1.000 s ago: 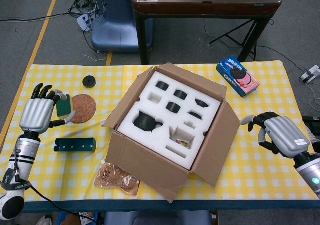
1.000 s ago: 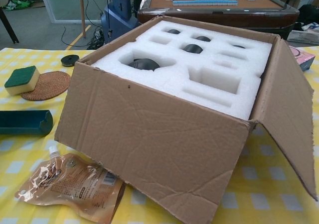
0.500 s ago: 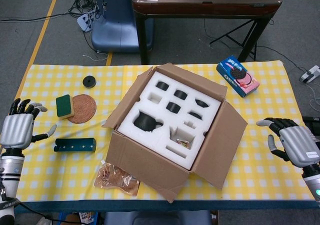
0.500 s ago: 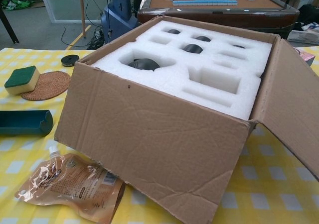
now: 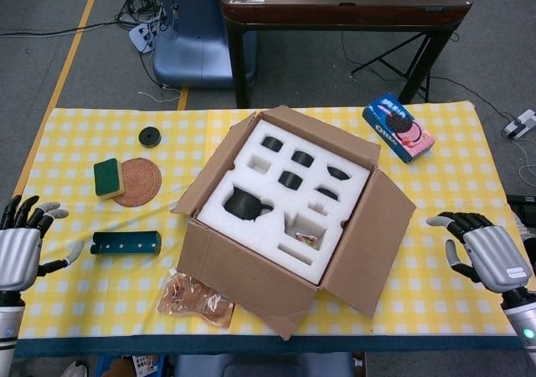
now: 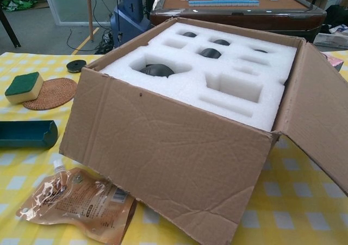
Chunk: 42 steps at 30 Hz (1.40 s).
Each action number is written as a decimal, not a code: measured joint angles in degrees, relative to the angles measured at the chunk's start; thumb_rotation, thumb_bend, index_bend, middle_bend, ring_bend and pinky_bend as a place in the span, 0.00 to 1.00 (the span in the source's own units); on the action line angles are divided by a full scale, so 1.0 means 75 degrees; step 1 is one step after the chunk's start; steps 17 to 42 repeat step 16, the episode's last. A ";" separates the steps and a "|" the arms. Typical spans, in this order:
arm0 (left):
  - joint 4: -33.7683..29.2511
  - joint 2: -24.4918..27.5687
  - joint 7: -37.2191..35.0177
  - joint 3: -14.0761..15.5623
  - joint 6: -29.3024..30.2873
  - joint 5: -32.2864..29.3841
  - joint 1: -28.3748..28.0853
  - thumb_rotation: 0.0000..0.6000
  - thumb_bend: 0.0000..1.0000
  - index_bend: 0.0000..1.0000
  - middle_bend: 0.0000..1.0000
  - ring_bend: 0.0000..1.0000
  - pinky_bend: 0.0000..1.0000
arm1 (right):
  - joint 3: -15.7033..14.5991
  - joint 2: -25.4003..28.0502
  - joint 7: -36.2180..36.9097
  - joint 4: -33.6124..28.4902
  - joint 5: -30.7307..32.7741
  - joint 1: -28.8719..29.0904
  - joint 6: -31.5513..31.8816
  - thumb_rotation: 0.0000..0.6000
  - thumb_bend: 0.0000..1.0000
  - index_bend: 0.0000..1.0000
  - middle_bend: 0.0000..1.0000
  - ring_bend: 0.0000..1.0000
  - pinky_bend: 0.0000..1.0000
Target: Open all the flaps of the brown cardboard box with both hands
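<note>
Head view: box (image 5: 289, 218) sits mid-table, all flaps folded outward, white foam insert (image 5: 285, 194) exposed with dark pieces in its recesses. Left hand (image 5: 21, 247) at the table's left edge, fingers spread, holding nothing. Right hand (image 5: 486, 254) at the right edge, fingers apart, likewise holding nothing, well clear of the box.

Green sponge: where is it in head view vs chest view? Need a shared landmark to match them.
Head view: the green sponge lies left of the cardboard box, overlapping the left edge of the round woven coaster.
Chest view: the green sponge sits at the far left edge, on the same coaster's left side.
Shared landmark: the woven coaster, with the small black disc beyond it.
</note>
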 measured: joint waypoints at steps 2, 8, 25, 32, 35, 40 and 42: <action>0.0065 -0.0064 -0.0038 0.0112 0.0143 0.0220 0.0180 0.56 0.28 0.38 0.25 0.10 0.00 | -0.0015 -0.0107 -0.0056 0.0121 -0.0075 -0.0040 0.0123 1.00 0.65 0.28 0.28 0.25 0.27; 0.0220 -0.0250 -0.0010 0.0383 0.0482 0.0727 0.0645 0.56 0.28 0.38 0.25 0.10 0.00 | -0.0037 -0.0447 -0.0585 0.0435 -0.0265 -0.0254 0.0620 1.00 0.65 0.28 0.28 0.25 0.27; 0.0328 -0.0441 -0.0037 0.0421 0.0595 0.0932 0.0973 0.56 0.28 0.38 0.25 0.10 0.00 | -0.0121 -0.0816 -0.0808 0.0689 -0.0300 -0.0662 0.1159 1.00 0.64 0.28 0.28 0.25 0.27; 0.0328 -0.0441 -0.0037 0.0421 0.0595 0.0932 0.0973 0.56 0.28 0.38 0.25 0.10 0.00 | -0.0121 -0.0816 -0.0808 0.0689 -0.0300 -0.0662 0.1159 1.00 0.64 0.28 0.28 0.25 0.27; 0.0328 -0.0441 -0.0037 0.0421 0.0595 0.0932 0.0973 0.56 0.28 0.38 0.25 0.10 0.00 | -0.0121 -0.0816 -0.0808 0.0689 -0.0300 -0.0662 0.1159 1.00 0.64 0.28 0.28 0.25 0.27; 0.0328 -0.0441 -0.0037 0.0421 0.0595 0.0932 0.0973 0.56 0.28 0.38 0.25 0.10 0.00 | -0.0121 -0.0816 -0.0808 0.0689 -0.0300 -0.0662 0.1159 1.00 0.64 0.28 0.28 0.25 0.27; 0.0328 -0.0441 -0.0037 0.0421 0.0595 0.0932 0.0973 0.56 0.28 0.38 0.25 0.10 0.00 | -0.0121 -0.0816 -0.0808 0.0689 -0.0300 -0.0662 0.1159 1.00 0.64 0.28 0.28 0.25 0.27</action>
